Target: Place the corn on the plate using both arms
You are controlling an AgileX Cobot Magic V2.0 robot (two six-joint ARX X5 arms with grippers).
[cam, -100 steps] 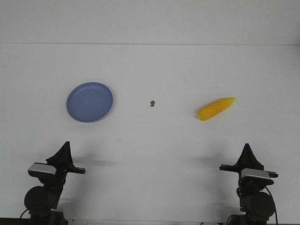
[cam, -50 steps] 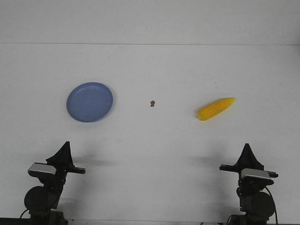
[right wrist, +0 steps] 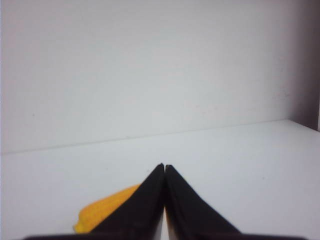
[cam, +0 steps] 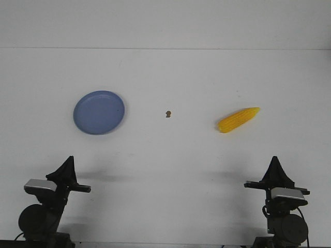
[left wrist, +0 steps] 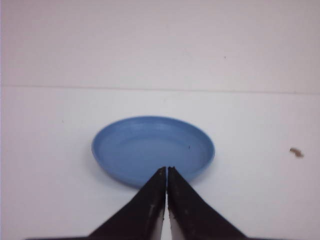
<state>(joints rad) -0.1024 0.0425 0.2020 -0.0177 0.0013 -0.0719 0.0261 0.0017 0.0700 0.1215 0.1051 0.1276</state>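
The yellow corn lies on the white table at the right, its thin tip toward the back right. The blue-lavender plate sits empty at the left. My left gripper is shut and empty near the table's front, well short of the plate; in the left wrist view its tips overlap the plate's near rim. My right gripper is shut and empty near the front right, well short of the corn. In the right wrist view the corn is partly hidden behind the closed fingers.
A small brown speck lies on the table between plate and corn; it also shows in the left wrist view. A white wall rises behind the table's back edge.
Both arms' bases have shifted slightly outward in the front view. The corn and plate have not moved.
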